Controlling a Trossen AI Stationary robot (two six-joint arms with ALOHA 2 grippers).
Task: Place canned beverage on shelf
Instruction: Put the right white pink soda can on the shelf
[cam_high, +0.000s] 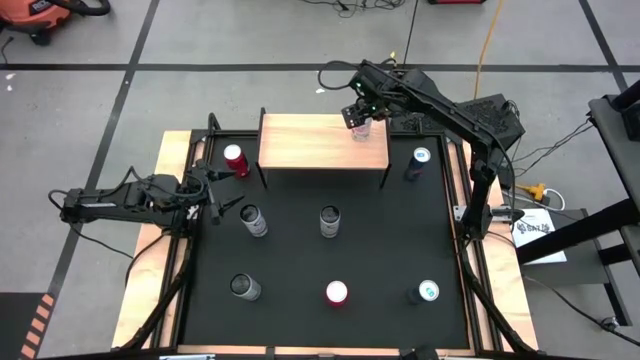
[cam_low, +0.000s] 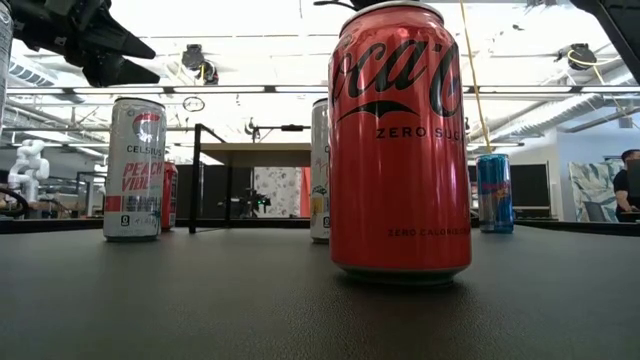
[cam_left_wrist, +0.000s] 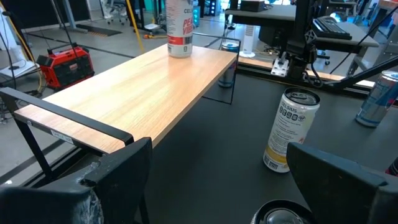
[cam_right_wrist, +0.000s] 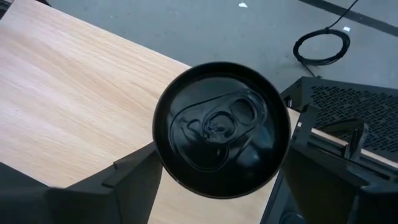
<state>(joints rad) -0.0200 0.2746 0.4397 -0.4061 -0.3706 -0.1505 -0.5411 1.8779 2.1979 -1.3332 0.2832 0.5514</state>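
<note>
Left claw (cam_high: 212, 196): yours, spread, waiting by the worktop's left edge.
Shelf (cam_high: 310, 150): at the worktop's far side.
Can (cam_right_wrist: 221, 127): upright on the shelf's far right corner.
Right claw (cam_high: 360, 117): spread around the can, no grip visible.

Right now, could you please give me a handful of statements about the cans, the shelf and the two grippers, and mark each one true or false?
1. One can stands upright on the shelf. True.
2. The right gripper is directly above that can, its fingers on either side of it. True.
3. The left gripper holds a red can. False: it is open and empty, beside the mat's left edge.
4. The Coca-Cola Zero Sugar can lies on its side. False: it stands upright on the black mat.
5. The shelf carries three cans. False: only one is on it.
</note>
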